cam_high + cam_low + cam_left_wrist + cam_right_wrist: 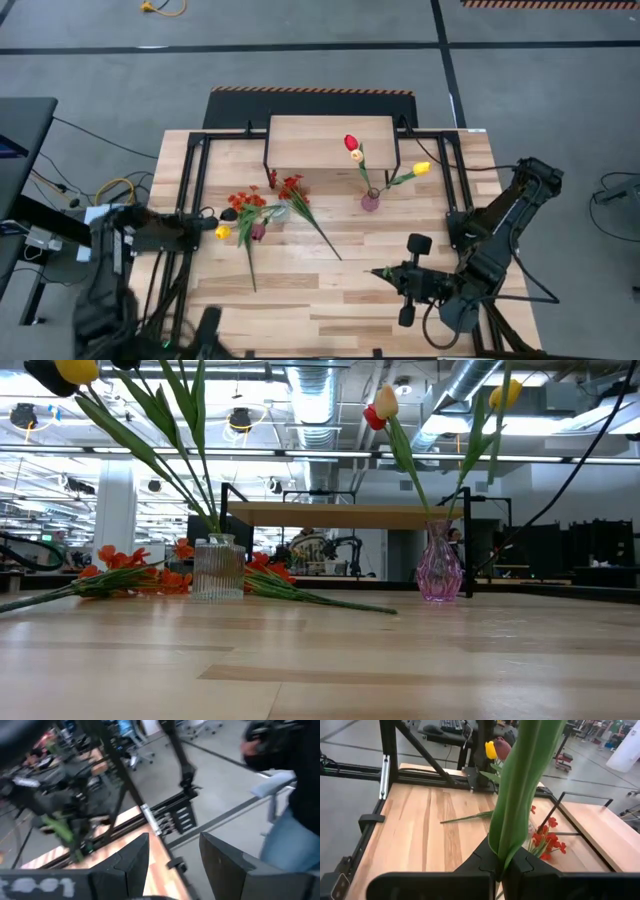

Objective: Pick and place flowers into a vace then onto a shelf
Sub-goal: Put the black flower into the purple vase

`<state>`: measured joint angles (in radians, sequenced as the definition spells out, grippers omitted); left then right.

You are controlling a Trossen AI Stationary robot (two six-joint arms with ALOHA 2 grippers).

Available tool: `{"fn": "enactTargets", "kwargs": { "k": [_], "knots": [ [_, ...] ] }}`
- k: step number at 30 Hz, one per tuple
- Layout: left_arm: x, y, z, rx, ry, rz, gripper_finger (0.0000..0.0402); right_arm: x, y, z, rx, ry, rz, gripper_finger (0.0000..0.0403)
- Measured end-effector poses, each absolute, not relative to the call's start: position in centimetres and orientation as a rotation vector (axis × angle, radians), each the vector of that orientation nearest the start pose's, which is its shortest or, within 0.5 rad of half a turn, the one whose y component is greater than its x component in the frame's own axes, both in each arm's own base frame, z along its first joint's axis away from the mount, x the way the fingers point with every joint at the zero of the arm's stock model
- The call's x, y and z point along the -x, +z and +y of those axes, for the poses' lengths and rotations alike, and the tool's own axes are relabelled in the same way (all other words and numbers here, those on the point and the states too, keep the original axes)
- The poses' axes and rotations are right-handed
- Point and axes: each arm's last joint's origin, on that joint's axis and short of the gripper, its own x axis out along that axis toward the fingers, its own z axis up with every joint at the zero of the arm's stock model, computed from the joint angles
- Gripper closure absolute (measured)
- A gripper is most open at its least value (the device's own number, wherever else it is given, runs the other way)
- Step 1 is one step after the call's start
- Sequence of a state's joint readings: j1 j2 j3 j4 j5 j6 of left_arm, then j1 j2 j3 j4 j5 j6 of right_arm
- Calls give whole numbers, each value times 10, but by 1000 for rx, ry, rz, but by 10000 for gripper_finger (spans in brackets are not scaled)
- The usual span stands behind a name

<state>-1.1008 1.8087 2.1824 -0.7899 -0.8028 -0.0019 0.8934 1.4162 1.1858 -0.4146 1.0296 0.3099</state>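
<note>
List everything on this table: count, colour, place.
shelf: one, light wood, far side
pink vase: one, before the shelf, holding a red tulip, a cream tulip and a yellow tulip
clear vase: one, left of the pink vase, holding stems
orange sprays: several, lying around the clear vase
green stem: one, in the right jaws
left gripper: jaws open, empty
right gripper: jaws shut on the green stem
</note>
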Motion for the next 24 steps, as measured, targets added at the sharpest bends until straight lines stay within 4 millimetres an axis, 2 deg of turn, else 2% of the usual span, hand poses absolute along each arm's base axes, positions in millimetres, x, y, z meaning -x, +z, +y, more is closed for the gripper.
{"fn": "enactTargets", "kwargs": {
  "k": [5,9,11,17,21,24],
  "knots": [
    [-190,461,-277,-255,-262,244,237,-208,316,211,244,-188,368,403],
    [-171,472,-226,-117,-251,139,237,-210,315,205,262,-207,385,403],
    [-160,469,-201,-74,-236,99,237,-211,316,202,268,-226,387,403],
    [-136,428,-145,1,-221,68,237,-218,316,195,288,-257,394,403],
    [-125,398,-123,3,-194,74,237,-221,316,192,269,-274,394,403],
    [-118,391,-111,16,-185,60,237,-222,316,190,250,-282,390,403]
  ]
}}
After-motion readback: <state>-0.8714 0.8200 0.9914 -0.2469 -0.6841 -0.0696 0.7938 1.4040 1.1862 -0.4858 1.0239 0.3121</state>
